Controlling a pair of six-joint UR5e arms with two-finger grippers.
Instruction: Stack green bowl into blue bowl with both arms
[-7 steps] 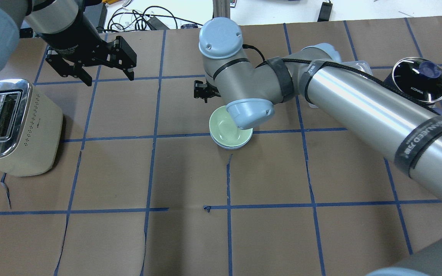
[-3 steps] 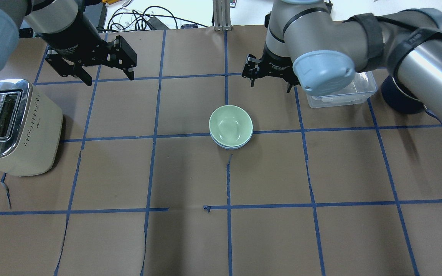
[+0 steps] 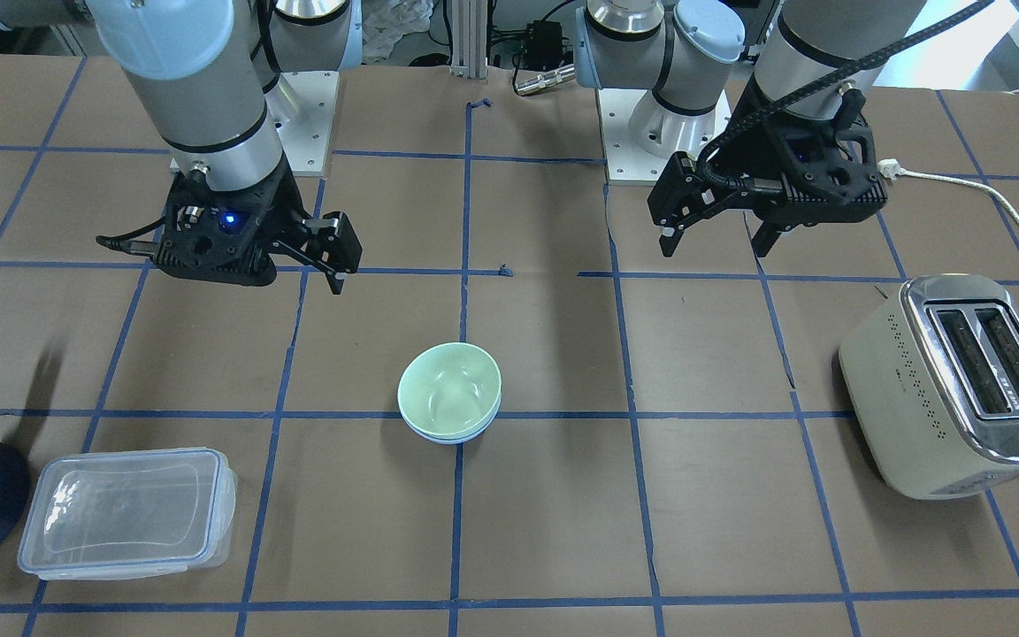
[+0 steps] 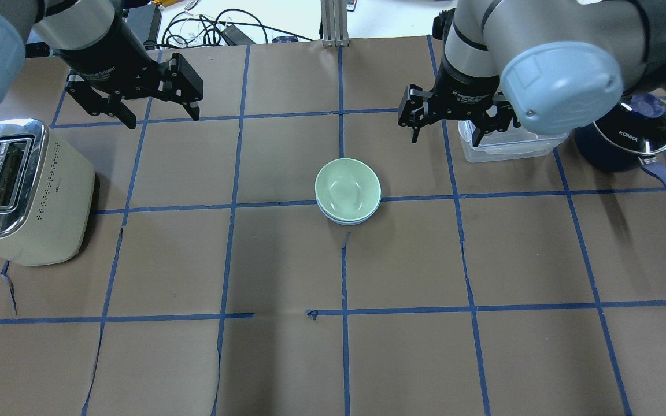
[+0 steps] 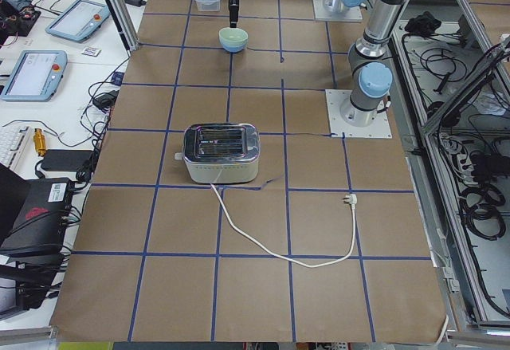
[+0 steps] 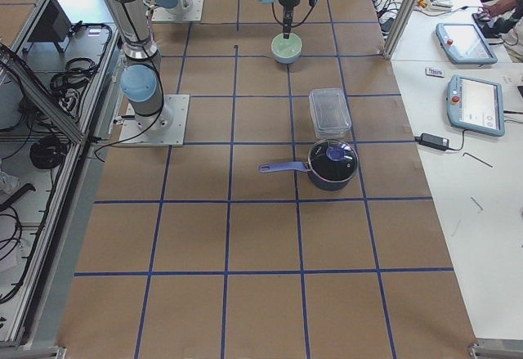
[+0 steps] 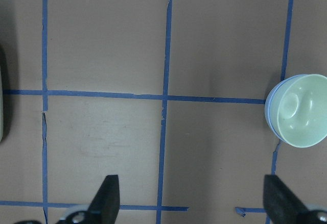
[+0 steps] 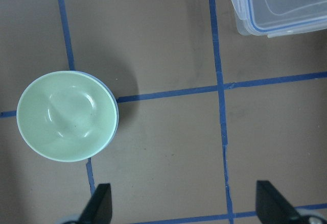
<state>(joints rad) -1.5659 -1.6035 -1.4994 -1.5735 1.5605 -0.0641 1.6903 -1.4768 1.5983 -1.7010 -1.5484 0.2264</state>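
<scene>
Left tool [image 4: 164,120]: fingers spread wide, empty, hanging above surface [image 4: 287,260], well apart from bowls.
Centre: green bowl [image 4: 347,186] sits nested inside blue bowl [image 4: 339,221], level, only blue rim showing.
Right tool [image 4: 446,138]: spread, empty, beside clear container [image 4: 512,147].
Judgement: stack looks done. Route any retreat upward, away from rims.

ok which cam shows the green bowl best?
Right wrist-mounted: the green bowl is whole, largest and unobstructed. Overhead and front-facing show it whole but smaller; left wrist has it at the frame edge; in the side views it is tiny.
</scene>
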